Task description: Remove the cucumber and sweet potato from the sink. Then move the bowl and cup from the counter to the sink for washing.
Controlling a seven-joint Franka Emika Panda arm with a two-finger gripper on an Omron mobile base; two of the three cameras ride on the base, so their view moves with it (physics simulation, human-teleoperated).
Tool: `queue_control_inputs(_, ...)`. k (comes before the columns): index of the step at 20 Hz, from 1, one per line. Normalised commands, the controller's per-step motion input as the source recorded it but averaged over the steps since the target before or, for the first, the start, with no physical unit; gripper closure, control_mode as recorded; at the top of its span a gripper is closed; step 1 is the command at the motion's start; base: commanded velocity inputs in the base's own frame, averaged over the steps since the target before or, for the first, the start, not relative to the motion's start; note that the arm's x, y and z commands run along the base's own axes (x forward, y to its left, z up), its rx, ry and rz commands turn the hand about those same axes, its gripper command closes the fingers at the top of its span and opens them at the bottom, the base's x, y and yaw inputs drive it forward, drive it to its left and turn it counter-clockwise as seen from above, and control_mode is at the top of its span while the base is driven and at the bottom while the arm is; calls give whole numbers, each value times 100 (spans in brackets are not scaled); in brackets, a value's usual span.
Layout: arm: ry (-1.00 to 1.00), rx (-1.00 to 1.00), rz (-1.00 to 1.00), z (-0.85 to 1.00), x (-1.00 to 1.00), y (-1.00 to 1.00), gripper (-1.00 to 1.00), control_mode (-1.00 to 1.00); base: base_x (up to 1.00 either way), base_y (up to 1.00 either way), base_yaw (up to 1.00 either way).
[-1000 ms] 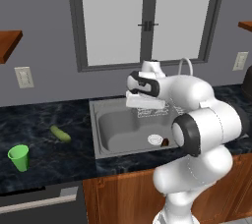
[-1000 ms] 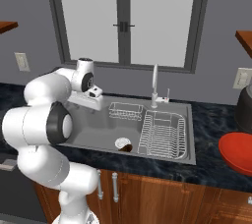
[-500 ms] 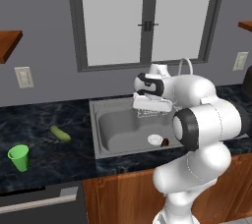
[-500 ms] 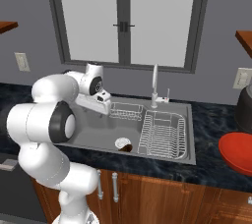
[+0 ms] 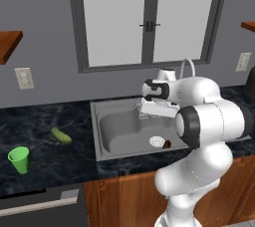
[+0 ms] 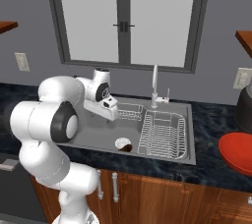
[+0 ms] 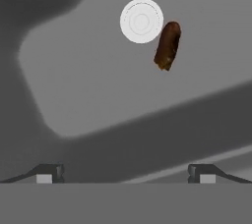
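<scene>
— Sweet potato [image 7: 168, 45]?
— On the floor of the sink [image 5: 117, 134], just beside the round white drain [image 7: 141, 20], almost touching its edge. From the hand view, long axis close to up-and-down in the frame, upper end tipped slightly to the right, lower end a little more pointed. From the right base view, a dark lump [image 6: 127, 147] at the near side of the drain.

— Cucumber [image 5: 61, 135]?
— Out on the dark counter [image 5: 45, 159] left of the sink, lying flat, long axis running diagonally from back-left to front-right. Well apart from the green cup [image 5: 19, 160], upright nearer the counter's front edge.

— Bowl [image 6: 237, 152]?
— Red, on the counter right of the sink, cut by the frame edge in the right base view.

— Arm pose?
— Bent over the basin, wrist turned down, hand above the back part of the sink near the wire basket [image 6: 129, 115]. Dish rack [image 6: 164, 133] to the right of it.

— Gripper [image 7: 125, 173]?
— Spread wide, fingertips far apart, empty between them. Above the sink floor, clear of the sweet potato.
</scene>
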Motion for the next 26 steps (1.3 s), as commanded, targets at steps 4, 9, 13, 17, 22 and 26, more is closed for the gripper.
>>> queue_control_inputs(4, 1, -1, -3, -22, 5, -23, -100, -100, 0, 0, 0)
queue_control_inputs(9, 0, -3, 0, -22, 10, -17, -100, -100, 0, 0, 0)
queue_control_inputs(13, 0, -4, 0, -21, 5, -15, -100, -100, 0, 0, 0)
queue_control_inputs(17, 0, -5, 0, -22, 0, -12, -100, -100, 0, 0, 0)
queue_control_inputs(22, 0, -2, 0, -19, 0, -14, -100, -100, 0, 0, 0)
queue_control_inputs(26, 0, 0, 0, -15, 4, -14, -100, -100, 0, 0, 0)
